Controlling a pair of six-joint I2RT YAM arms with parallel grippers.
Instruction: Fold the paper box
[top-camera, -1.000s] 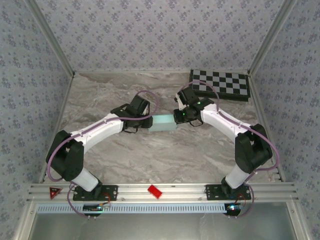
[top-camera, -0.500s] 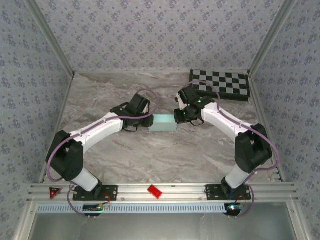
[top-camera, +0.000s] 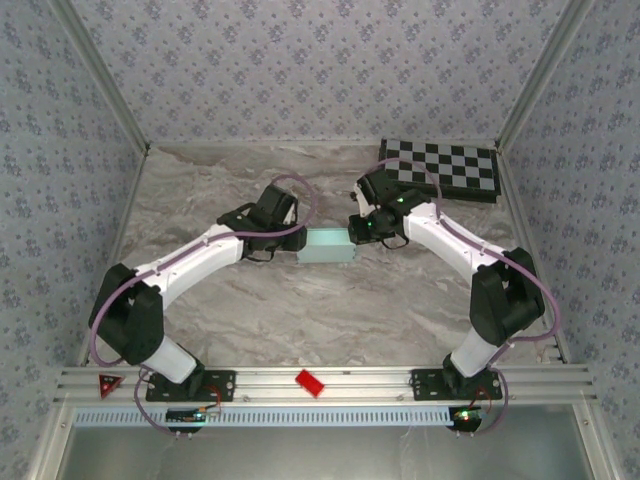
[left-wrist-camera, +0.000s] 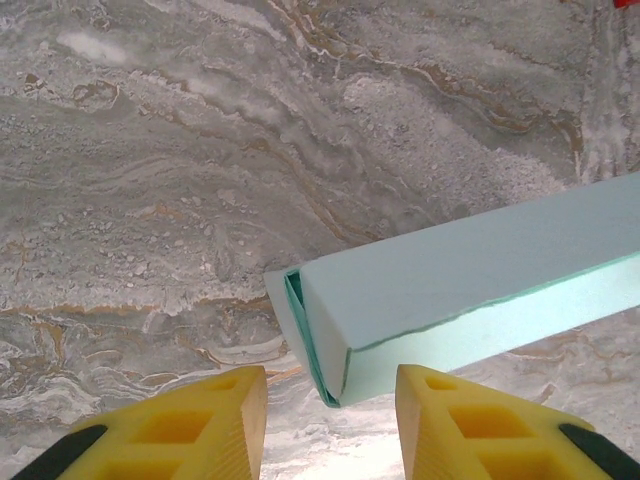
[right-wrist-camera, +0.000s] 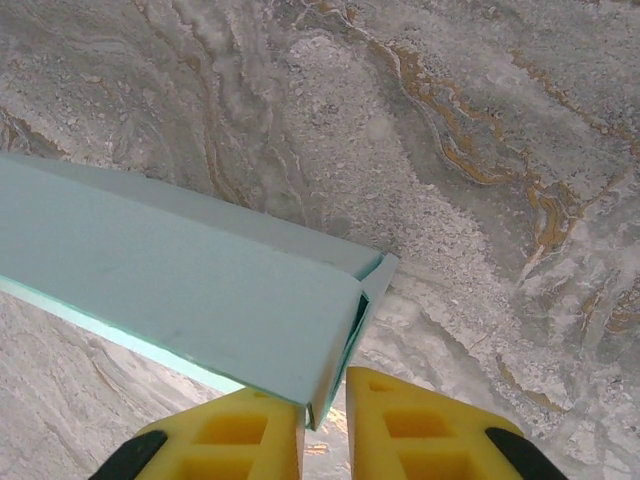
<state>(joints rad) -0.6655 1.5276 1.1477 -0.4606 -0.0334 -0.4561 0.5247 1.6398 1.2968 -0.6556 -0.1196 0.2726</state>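
Top external view: the paper box (top-camera: 328, 246) lies flat on the marbled table (top-camera: 320, 320), just above the middle of the frame, as a long closed pale-mint block running left to right. The left tool (top-camera: 297, 240) meets its left end and the right tool (top-camera: 355, 230) meets its right end, the two arms reaching in from the lower corners. A black-and-white checkered board (top-camera: 440, 168) lies at the upper right, well apart from the box. A small red piece (top-camera: 309, 383) sits on the metal rail at the bottom centre.

Left wrist view: the box (left-wrist-camera: 470, 280) enters from the right edge and slants down to an end at lower centre, where a tucked flap shows inside the opening. That end's lowest corner dips between the two yellow fingers (left-wrist-camera: 215, 410) of the left tool (left-wrist-camera: 332, 385). There is bare table on either side of the corner, so the tool is released.

Right wrist view: the box (right-wrist-camera: 170, 290) comes in from the left edge and ends at lower centre with a flap edge standing slightly proud. Its bottom corner reaches into the narrow gap of the right tool (right-wrist-camera: 325, 395), close against the left yellow finger (right-wrist-camera: 240, 430). Light shows beside the corner, so this tool is parted a little and not clamping.
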